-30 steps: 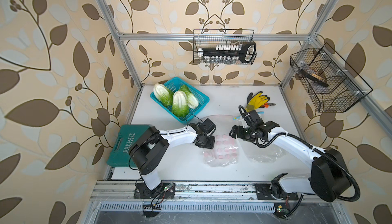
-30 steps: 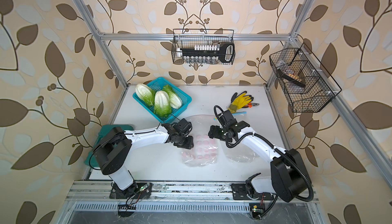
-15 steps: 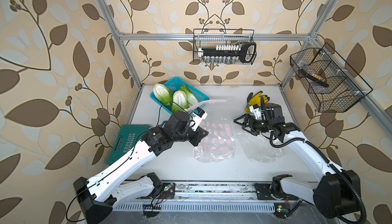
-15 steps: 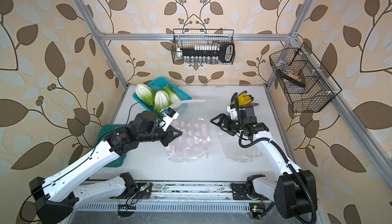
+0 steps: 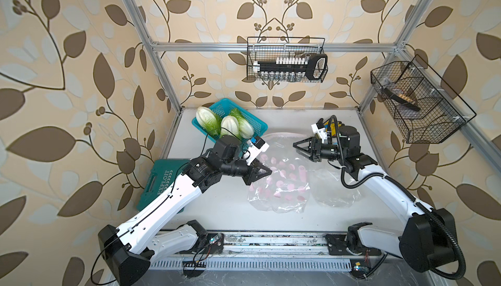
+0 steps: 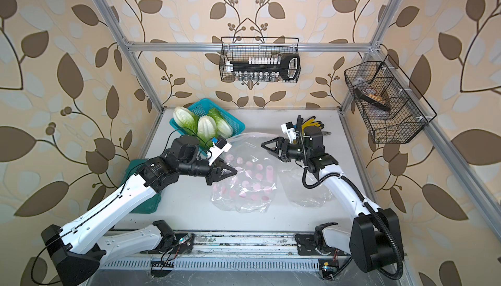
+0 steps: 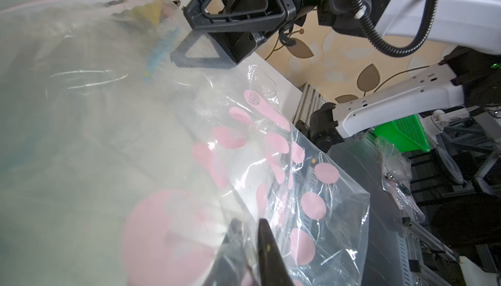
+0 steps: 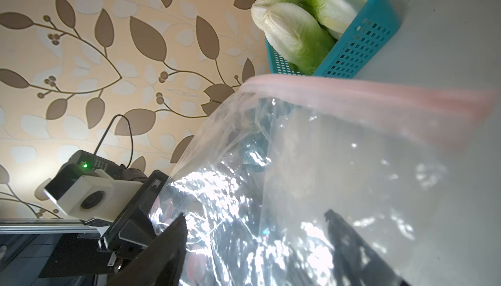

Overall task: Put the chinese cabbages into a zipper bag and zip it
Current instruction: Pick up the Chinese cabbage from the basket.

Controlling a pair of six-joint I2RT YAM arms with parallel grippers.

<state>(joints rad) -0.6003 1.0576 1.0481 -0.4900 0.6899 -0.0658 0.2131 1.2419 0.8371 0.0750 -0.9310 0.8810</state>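
Three chinese cabbages point(image 5: 230, 126) point(image 6: 206, 128) point(image 8: 295, 35) lie in a teal basket point(image 5: 257, 124) point(image 6: 236, 124) at the back left. A clear zipper bag point(image 5: 282, 179) point(image 6: 249, 179) point(image 7: 311, 206) with pink dots and a pink zip strip point(image 8: 352, 92) hangs over the table's middle. My left gripper point(image 5: 269, 173) point(image 6: 235, 172) point(image 7: 249, 222) is shut on the film of its left side. On the bag's right my right gripper point(image 5: 296, 146) point(image 6: 264, 146) point(image 7: 180, 35) point(image 8: 254, 215) stands open at the bag's upper edge, film between its fingers, one fingertip point(image 8: 329, 214) seen through the plastic.
A second clear bag point(image 5: 333, 189) point(image 6: 306, 189) lies flat under the right forearm. Yellow-and-black gloves point(image 5: 329, 122) point(image 6: 311, 122) sit behind the right wrist. A green case point(image 5: 160, 181) lies at the left edge. Wire baskets point(image 5: 287, 62) point(image 5: 417, 103) hang on the walls.
My left arm has lifted the dotted bag off the table. The right gripper has risen, and its jaws have narrowed a little.
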